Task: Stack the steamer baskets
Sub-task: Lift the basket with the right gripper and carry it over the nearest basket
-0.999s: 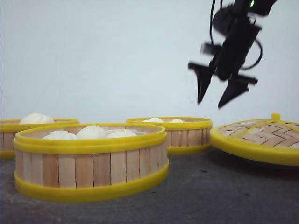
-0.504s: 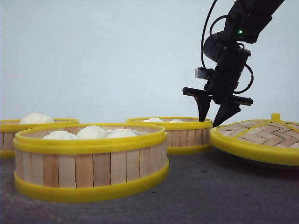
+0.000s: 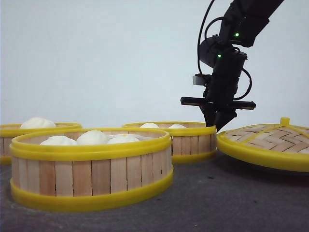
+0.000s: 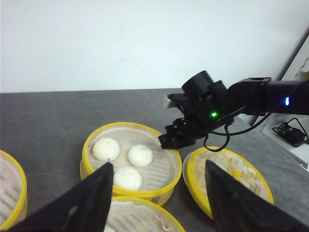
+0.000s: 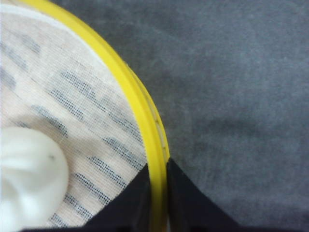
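At the rear basket's (image 3: 169, 140) 3 o'clock rim, the right hand (image 3: 217, 126) pinches the yellow edge, apparently firmly. Left hand (image 4: 159, 203) hovers wide open, empty. All three steamer baskets sit separately on the counter (image 3: 222, 198); no stacking is done.

A flat woven lid (image 3: 270, 141) with a yellow rim and a small knob is seen lying on the dark grey tabletop (image 3: 217, 193). White buns (image 4: 140, 155) are seen on cloth liners, and a pale wall (image 3: 106, 58) stands behind.
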`<state>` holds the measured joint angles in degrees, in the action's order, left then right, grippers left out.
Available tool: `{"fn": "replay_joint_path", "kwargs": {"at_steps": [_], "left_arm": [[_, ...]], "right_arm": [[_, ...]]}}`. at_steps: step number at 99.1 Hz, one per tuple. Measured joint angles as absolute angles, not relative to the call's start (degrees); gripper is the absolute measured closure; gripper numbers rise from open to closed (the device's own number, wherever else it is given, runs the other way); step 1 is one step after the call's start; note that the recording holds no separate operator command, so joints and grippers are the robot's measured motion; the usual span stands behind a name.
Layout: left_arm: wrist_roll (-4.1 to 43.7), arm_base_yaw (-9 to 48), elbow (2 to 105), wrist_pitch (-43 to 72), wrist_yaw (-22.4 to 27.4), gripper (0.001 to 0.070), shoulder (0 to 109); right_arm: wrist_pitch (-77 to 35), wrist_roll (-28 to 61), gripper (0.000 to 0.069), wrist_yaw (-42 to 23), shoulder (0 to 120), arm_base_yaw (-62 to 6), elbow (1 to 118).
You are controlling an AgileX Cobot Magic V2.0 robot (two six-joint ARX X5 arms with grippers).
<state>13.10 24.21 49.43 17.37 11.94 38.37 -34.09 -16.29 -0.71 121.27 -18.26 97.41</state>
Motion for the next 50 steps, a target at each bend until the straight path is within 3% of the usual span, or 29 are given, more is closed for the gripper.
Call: {"fn": "replay_joint_path", "kwargs": {"at_steps": [21,50], "left_arm": [[12.8,24.2,49.4,20.9,11.9,0.0353,34.2],[12.8,24.2,49.4,27.5,11.4,0.0353,26.3]], "right_arm": [[-37.5,-16.3,0.0668,-0.2,121.5,-18.1,100.6],[-48.3,-14.3,0.0668,1.9,117.4,-17.2,114.2]]}}
